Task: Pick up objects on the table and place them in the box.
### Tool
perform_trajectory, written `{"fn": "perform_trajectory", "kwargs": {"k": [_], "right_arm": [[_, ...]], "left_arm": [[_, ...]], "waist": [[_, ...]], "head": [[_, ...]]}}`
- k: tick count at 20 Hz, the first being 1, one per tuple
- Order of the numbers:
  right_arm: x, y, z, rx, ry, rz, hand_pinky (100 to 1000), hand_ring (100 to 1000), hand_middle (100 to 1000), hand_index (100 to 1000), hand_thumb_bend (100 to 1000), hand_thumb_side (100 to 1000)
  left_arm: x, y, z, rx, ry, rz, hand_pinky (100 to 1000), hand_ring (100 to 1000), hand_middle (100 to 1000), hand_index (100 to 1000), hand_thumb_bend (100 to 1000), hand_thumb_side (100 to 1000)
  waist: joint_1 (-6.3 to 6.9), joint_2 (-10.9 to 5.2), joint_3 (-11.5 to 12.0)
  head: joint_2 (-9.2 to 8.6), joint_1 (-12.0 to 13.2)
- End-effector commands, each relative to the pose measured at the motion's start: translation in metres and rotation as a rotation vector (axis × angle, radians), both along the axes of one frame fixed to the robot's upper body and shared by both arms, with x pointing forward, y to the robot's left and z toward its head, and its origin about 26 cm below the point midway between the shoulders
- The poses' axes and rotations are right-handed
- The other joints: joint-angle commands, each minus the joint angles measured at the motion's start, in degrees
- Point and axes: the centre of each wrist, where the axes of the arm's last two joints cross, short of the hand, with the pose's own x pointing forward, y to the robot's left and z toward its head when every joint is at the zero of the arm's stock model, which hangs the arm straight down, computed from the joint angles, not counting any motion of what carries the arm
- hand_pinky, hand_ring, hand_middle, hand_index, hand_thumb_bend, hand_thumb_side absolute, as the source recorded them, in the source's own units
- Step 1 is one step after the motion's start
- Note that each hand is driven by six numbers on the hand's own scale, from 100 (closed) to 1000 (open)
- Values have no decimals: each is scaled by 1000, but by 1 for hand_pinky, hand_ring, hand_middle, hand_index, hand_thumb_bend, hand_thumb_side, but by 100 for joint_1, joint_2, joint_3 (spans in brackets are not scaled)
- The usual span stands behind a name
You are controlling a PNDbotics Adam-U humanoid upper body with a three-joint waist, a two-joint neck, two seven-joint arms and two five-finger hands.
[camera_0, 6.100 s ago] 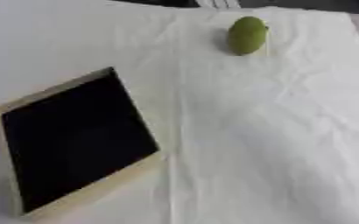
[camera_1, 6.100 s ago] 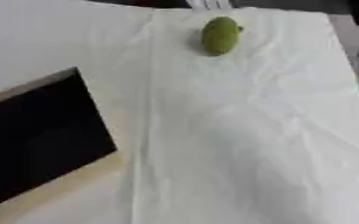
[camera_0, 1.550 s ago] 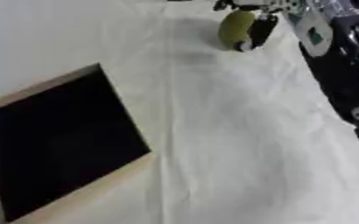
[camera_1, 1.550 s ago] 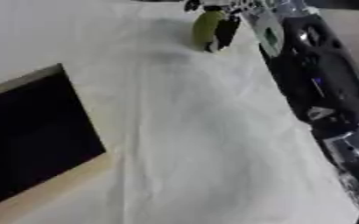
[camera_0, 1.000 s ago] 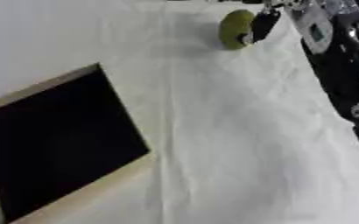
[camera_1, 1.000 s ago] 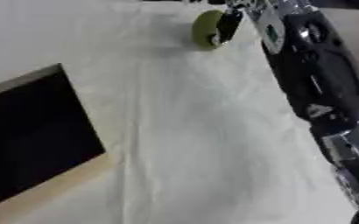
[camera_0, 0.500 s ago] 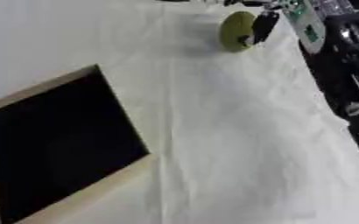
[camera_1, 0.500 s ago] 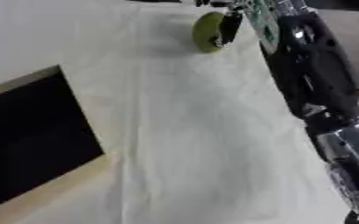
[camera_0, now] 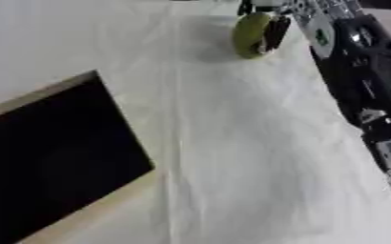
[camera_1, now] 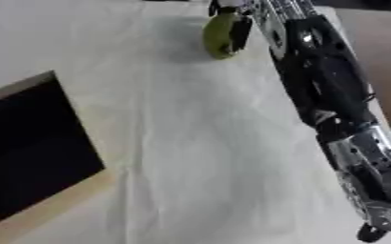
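A fruit (camera_0: 251, 34) lies on the cloth (camera_0: 249, 143) at the far side, the right hand (camera_0: 275, 24) curled round it. The box (camera_0: 53, 162) sits near left, well apart from it.

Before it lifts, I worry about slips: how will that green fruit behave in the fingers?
The green fruit looks rounded and smooth-skinned, so it would probably roll if released on the white cloth. It seems rigid, holding its shape where the right hand curls round it. Likely light for its size.
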Motion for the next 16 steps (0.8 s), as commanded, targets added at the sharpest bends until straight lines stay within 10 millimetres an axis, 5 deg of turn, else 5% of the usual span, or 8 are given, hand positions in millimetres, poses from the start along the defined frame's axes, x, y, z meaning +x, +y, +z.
{"fn": "perform_trajectory", "kwargs": {"k": [1,7,8,16], "right_arm": [[-7,-4,14,8,-84,10,819,775,622,742,382,100],[-11,-5,14,19,-184,65,765,688,534,659,400,100],[-11,-5,14,18,-191,72,716,623,491,580,402,100],[-47,-2,35,-17,-341,214,698,610,485,543,402,100]], "left_arm": [[-2,1,7,20,-21,0,503,605,660,720,412,556],[-3,1,7,20,-19,1,503,605,660,720,411,555],[-3,1,7,20,-19,1,504,606,660,720,411,555],[-3,2,6,20,-16,7,505,607,660,720,408,554]], "waist": [[30,-130,-2],[23,-158,-10],[20,-163,-12],[-13,-227,-46]], "head": [[-16,-12],[6,-6],[13,-10],[90,-11]]}}
